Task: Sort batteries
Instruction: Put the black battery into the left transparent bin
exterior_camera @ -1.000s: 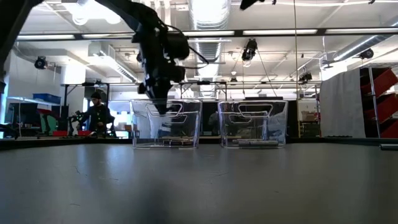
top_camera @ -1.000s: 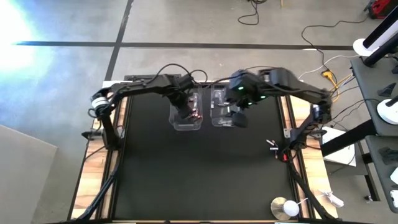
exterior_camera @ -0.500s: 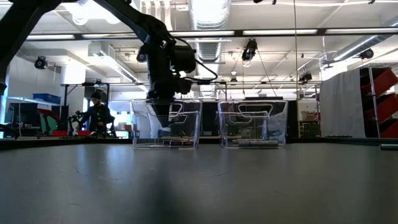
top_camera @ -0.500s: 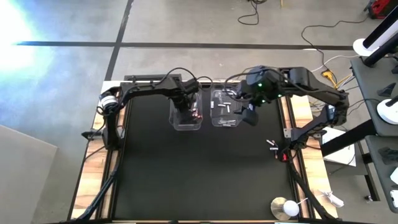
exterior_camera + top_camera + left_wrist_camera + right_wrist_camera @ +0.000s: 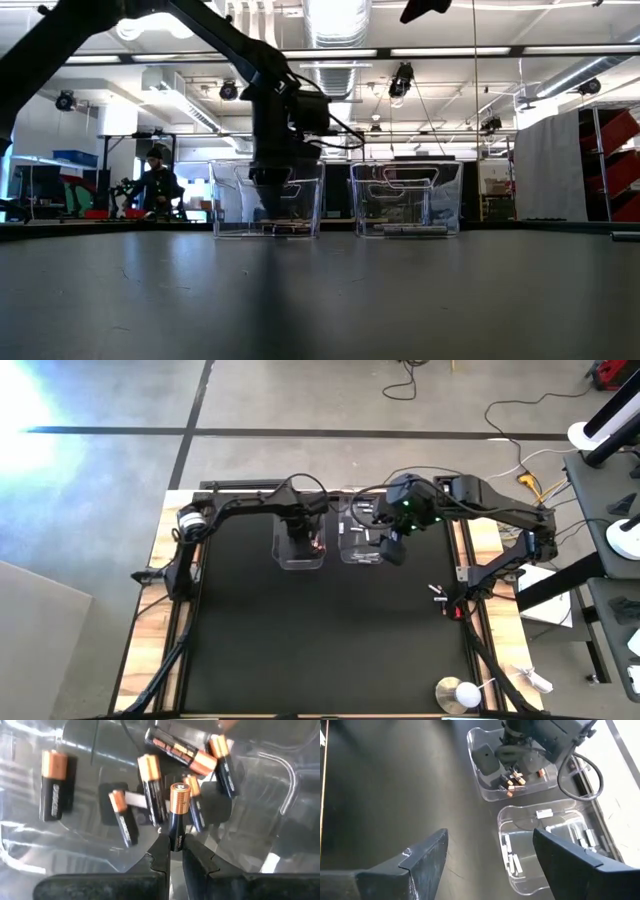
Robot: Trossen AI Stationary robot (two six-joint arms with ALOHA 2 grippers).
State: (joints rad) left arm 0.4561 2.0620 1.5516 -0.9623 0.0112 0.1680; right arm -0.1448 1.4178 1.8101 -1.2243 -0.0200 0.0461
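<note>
Black battery with a copper top (image 5: 177, 815) is pinched upright in the left gripper (image 5: 173, 851), fingers clamped tight on its lower end, down inside the left tub (image 5: 299, 541). More black-and-copper batteries (image 5: 160, 785) lie loose on that tub's floor under it. Right tub (image 5: 362, 532), just beside at 3 o'clock, holds white batteries (image 5: 511, 857). Right gripper (image 5: 393, 547) hangs over that tub's 3 o'clock edge, fingers spread wide, nothing between them.

Grey concrete floor (image 5: 100, 510); fluorescent ceiling lights (image 5: 440, 51).
</note>
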